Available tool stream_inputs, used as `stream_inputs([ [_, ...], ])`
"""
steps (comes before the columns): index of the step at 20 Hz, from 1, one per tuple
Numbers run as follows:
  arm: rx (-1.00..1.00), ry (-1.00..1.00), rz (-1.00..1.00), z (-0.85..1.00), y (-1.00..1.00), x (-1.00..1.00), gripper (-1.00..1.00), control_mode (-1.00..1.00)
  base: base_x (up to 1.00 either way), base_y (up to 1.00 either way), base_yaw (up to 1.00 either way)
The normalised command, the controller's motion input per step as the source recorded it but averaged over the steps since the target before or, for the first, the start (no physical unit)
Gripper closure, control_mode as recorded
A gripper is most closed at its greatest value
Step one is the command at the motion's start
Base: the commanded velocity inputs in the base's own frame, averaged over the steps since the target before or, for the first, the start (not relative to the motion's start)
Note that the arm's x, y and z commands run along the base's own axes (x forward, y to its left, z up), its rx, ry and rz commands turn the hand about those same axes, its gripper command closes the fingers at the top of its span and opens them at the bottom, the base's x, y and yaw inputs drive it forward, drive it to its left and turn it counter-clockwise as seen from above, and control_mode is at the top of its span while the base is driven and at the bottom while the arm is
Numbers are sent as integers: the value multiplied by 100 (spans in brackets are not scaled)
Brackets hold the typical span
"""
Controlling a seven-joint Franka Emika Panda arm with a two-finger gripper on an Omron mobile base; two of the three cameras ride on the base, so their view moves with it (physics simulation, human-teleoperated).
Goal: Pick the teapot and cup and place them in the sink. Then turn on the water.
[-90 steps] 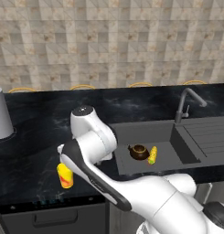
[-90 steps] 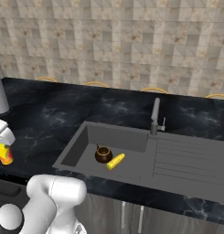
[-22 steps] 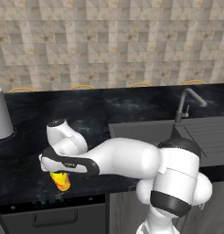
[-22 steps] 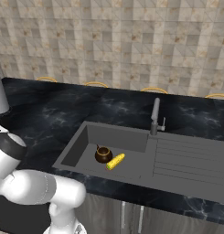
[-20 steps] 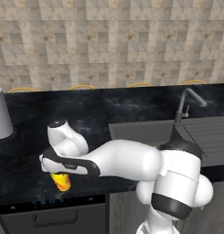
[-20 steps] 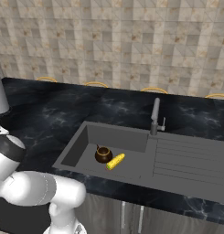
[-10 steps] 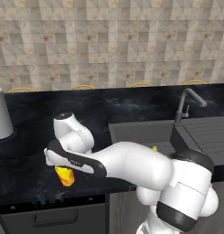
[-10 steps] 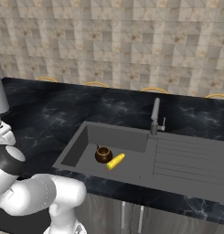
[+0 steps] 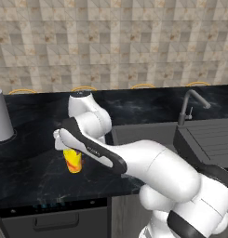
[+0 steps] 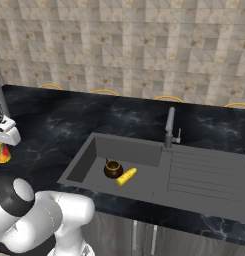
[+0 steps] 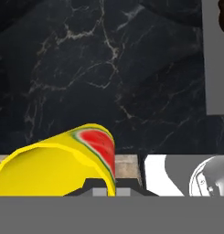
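The yellow cup (image 9: 73, 161), with a red mark on its side, hangs a little above the dark counter, and my gripper (image 9: 71, 152) is shut on it. In the hand view the cup (image 11: 58, 167) lies across the bottom, between my gripper (image 11: 106, 189) tips. In the right base view the cup (image 10: 1, 152) sits at the far left edge under the hand. The brown teapot (image 10: 112, 169) stands in the grey sink (image 10: 84, 161), well to the cup's right. No water is in view at the dark tap (image 10: 170, 127).
A knobbly yellow item (image 10: 126, 176) lies beside the teapot in the basin. A grey cylinder (image 9: 1, 122) stands at the counter's back left. A ribbed drainboard (image 10: 204, 172) lies right of the tap. The counter's front edge runs close below the cup.
The cup has risen off the counter in my shut gripper and shifted slightly right. The arm's upper part has swung right with it.
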Motion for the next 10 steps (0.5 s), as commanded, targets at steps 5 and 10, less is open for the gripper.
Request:
stream_inputs([
  [5,0,0,0,25,-78,-1,100,-100,0,0,0],
  [10,0,-1,0,12,-92,4,100,-100,0,0,0],
])
